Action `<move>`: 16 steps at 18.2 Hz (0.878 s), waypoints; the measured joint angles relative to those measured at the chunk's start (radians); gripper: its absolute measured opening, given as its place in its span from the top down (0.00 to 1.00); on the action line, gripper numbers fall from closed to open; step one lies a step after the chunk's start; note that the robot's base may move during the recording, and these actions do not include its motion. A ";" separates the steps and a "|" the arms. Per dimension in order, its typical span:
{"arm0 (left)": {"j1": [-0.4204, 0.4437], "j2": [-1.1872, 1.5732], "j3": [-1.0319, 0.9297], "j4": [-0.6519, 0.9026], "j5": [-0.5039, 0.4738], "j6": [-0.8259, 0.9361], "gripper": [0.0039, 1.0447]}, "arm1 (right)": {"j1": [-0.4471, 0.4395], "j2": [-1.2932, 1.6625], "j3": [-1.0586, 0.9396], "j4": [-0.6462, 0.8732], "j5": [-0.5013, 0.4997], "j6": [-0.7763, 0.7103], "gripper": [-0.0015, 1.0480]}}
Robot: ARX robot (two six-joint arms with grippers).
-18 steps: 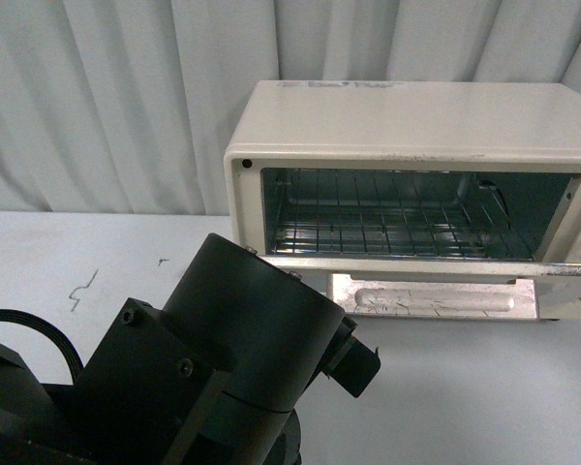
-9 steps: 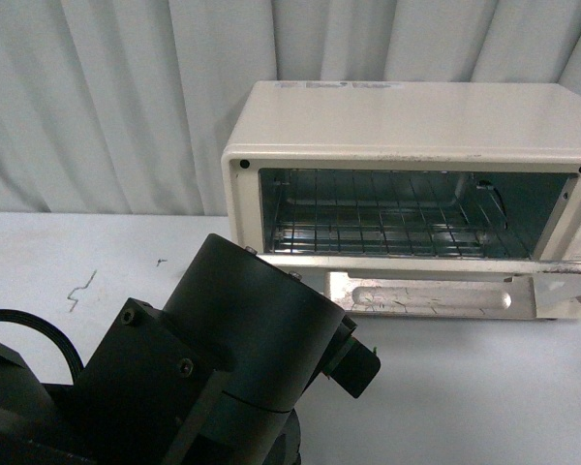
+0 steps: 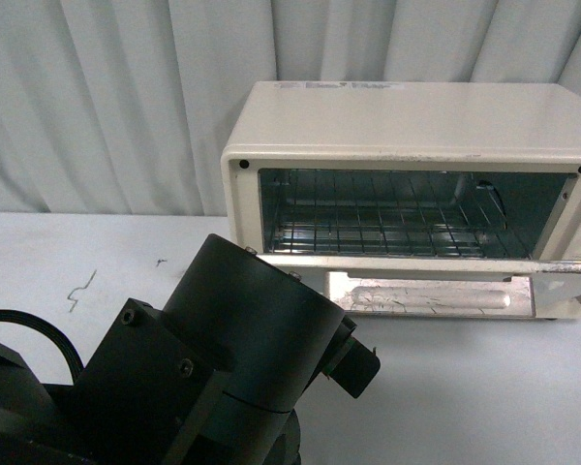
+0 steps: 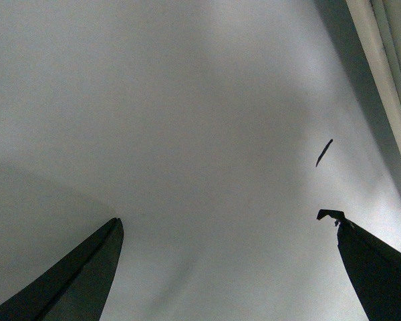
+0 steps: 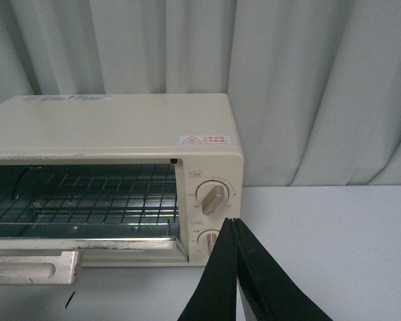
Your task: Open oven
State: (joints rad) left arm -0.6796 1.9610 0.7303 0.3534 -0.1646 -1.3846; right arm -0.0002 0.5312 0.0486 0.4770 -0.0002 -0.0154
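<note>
The oven (image 3: 407, 126) stands on the white table (image 3: 484, 387), right of centre in the front view, with its back close to the pleated grey curtain (image 3: 107, 97). Its drop-down door (image 3: 426, 291) lies folded down and forward, inner face up. The cavity is exposed and the wire rack (image 3: 387, 218) sits inside it.

Obstructions: a black cylindrical arm joint (image 3: 242, 339) fills the lower left of the front view. It hides that part of the table and overlaps the door's left end. A black cable (image 3: 39, 325) loops beside it. Small dark marks (image 3: 80, 289) lie on the table, well left of the oven.

Left gripper (image 4: 222, 217): the fingers (image 4: 87, 274) are spread wide with nothing between them, above bare table. The oven's edge (image 4: 381, 87) runs along one side of this view, apart from the fingers.

Right gripper (image 5: 232, 224): the fingers are pressed together, tips touching, gripping nothing. In the right wrist view they stand in front of the control panel, partly covering the lower knob (image 5: 209, 239). The upper knob (image 5: 212, 196) and a warning sticker (image 5: 204, 140) on the oven top remain visible.
</note>
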 joint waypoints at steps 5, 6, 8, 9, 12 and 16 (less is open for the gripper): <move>0.000 0.000 0.000 0.000 0.000 0.000 0.06 | 0.000 -0.117 -0.038 -0.064 0.000 0.000 0.98; 0.000 0.000 0.000 0.000 0.000 0.000 0.06 | 0.000 -0.151 -0.038 -0.088 0.000 0.000 0.98; 0.000 0.000 0.000 0.000 0.000 0.000 0.06 | 0.000 -0.196 -0.038 -0.146 0.000 0.000 0.98; 0.000 0.000 0.000 0.000 0.000 0.000 0.06 | 0.000 -0.221 -0.038 -0.166 0.000 0.000 0.98; 0.000 0.000 0.000 0.000 0.000 0.000 0.06 | 0.000 -0.276 -0.038 -0.223 0.000 0.000 0.98; 0.000 0.000 0.000 0.000 0.000 0.000 0.06 | 0.000 -0.290 -0.038 -0.238 0.000 0.000 0.98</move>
State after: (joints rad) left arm -0.6796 1.9610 0.7303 0.3534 -0.1642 -1.3846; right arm -0.0002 0.2409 0.0105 0.2390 -0.0002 -0.0151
